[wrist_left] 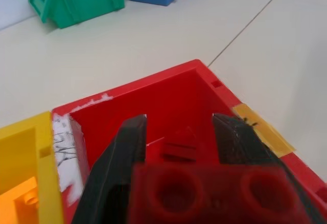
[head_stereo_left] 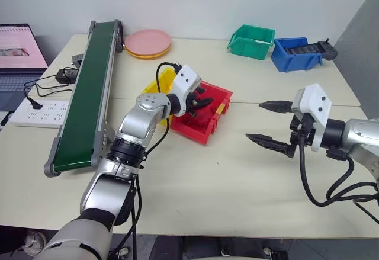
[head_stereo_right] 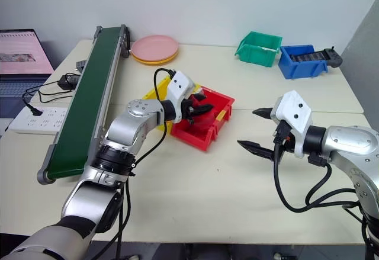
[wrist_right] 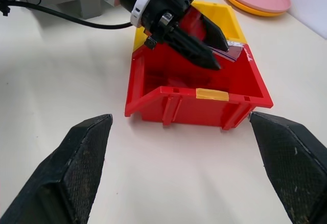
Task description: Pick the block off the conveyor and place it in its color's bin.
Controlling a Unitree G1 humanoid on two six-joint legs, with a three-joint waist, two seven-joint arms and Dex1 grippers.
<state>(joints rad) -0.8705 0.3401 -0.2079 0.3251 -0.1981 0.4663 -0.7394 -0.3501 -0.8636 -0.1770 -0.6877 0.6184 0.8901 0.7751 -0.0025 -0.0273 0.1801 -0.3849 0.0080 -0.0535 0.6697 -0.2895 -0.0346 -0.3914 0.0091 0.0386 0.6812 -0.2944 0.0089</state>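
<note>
A: Where is the block (wrist_left: 212,196) seen?

B: It is seen between the two black fingers of the left gripper (wrist_left: 179,147), over the inside of the red bin (head_stereo_left: 218,101). In the left wrist view its studded red face is cut off by the frame edge, so its full length cannot be made out. Whether it is gripped firmly or only resting between the fingers cannot be told.

A: And from the head views?

B: There the block is hidden behind the left gripper, which is reached in over the red bin's rear wall. The yellow bin (head_stereo_left: 159,84), touching the red bin on its left side, is largely covered by the arm.

A: What of the right gripper (head_stereo_left: 267,122)?

B: It is held wide, with nothing between its fingers, well apart from the red bin over bare surface (head_stereo_left: 237,177).

A: The conveyor (head_stereo_left: 89,94)?

B: It is laid beyond the yellow bin from the red bin; no block is seen on its belt.
</note>
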